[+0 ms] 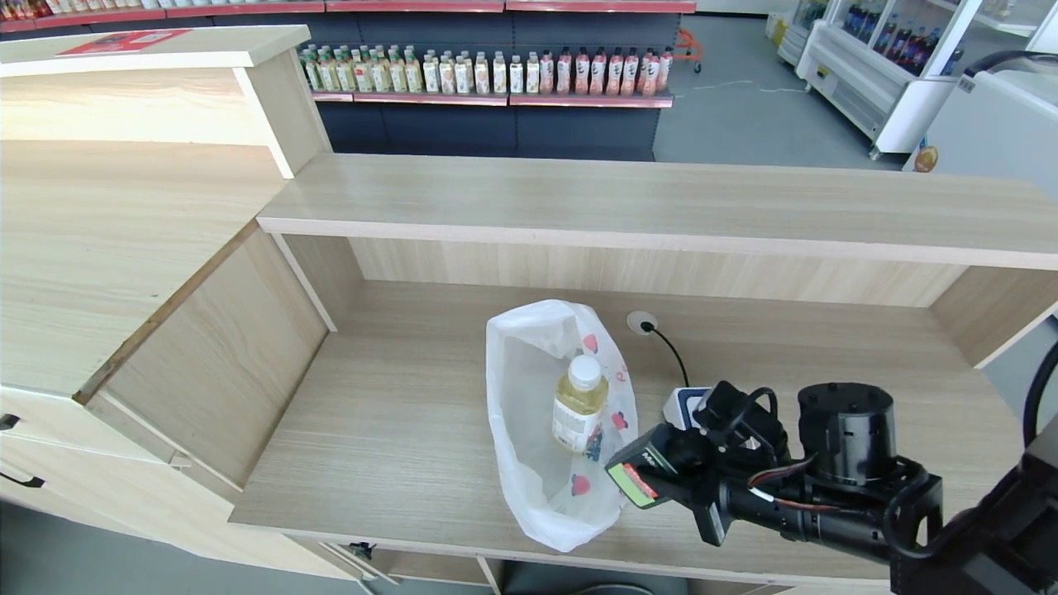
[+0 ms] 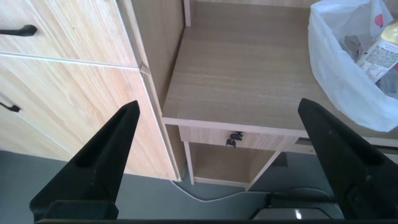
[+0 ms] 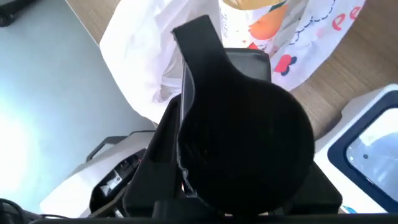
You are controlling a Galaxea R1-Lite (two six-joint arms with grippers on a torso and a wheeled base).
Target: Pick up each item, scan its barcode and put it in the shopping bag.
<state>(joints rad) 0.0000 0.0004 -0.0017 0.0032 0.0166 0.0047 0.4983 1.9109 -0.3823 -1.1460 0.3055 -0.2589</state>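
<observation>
One bottle [image 1: 580,406] half-hidden inside shopping bag [image 1: 514,388]

Left gripper [image 2: 219,104], jaws spread, shopping bag [image 2: 336,68] on counter [image 2: 249,62]

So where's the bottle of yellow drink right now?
In the head view the bottle stands upright inside the white shopping bag on the lower counter, just left of a blue-and-white box.
</observation>
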